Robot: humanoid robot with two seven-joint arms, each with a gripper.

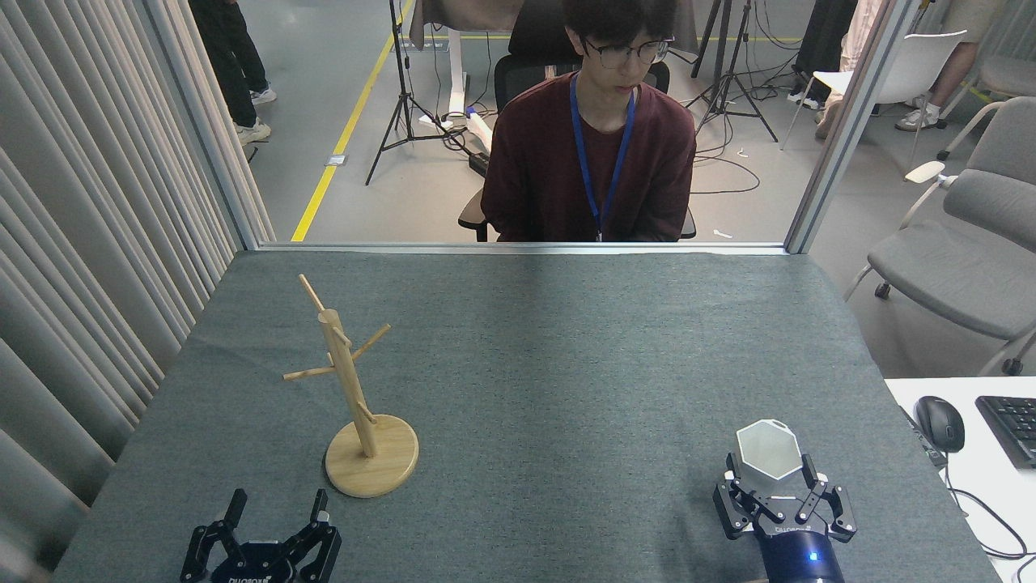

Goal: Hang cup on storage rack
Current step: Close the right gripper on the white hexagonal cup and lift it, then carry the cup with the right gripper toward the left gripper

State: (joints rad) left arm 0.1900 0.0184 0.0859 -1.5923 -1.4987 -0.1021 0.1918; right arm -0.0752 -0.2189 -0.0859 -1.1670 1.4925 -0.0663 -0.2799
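Straddling the cup (767,455) near the table's front edge, right tool (770,478) spread, left tool (278,510) spread

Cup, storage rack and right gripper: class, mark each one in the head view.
cup (767,457): head view, inside of its open hexagonal mouth.
storage rack (350,387): head view, middle of the upright post.
right gripper (770,476): head view, midway between fingertips.
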